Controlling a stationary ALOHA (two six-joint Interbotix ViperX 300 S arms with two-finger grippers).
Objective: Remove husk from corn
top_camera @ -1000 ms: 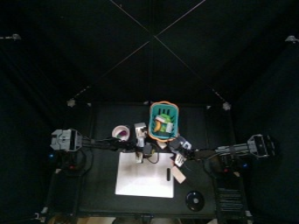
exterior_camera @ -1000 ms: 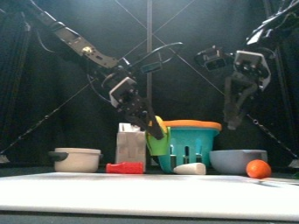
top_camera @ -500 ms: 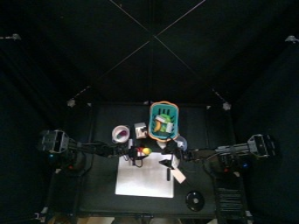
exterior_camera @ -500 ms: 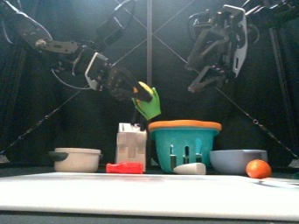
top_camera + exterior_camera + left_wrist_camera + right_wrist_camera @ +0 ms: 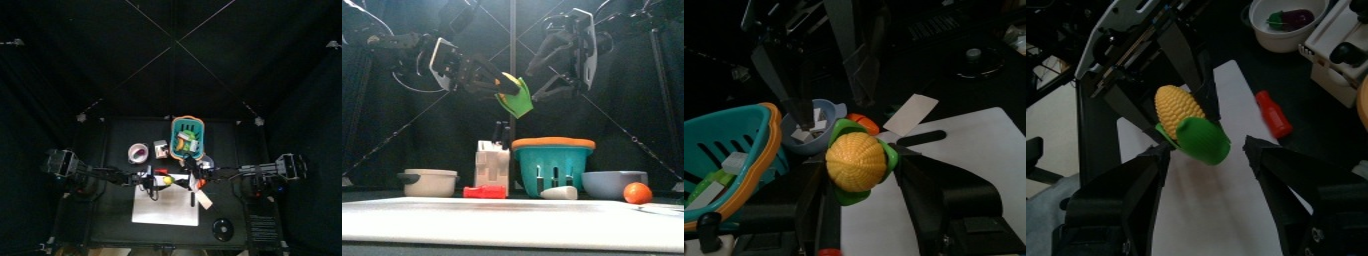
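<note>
Partly, left gripper point(image 5: 858, 205) and husk point(image 5: 1203, 141) hide corn point(image 5: 1174, 111).

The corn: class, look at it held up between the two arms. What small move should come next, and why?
Probably the right gripper should advance and close on the green husk. The left gripper holds the corn raised above the table, husk end towards the right arm, whose jaws stand open on either side of the husk without gripping it.

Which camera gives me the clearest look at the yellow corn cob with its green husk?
The right wrist view: the yellow corn cob with its green husk shows lengthwise, kernels and husk both clear. The left wrist view shows only its rounded end; the front view mostly husk; the top view a tiny speck.
</note>
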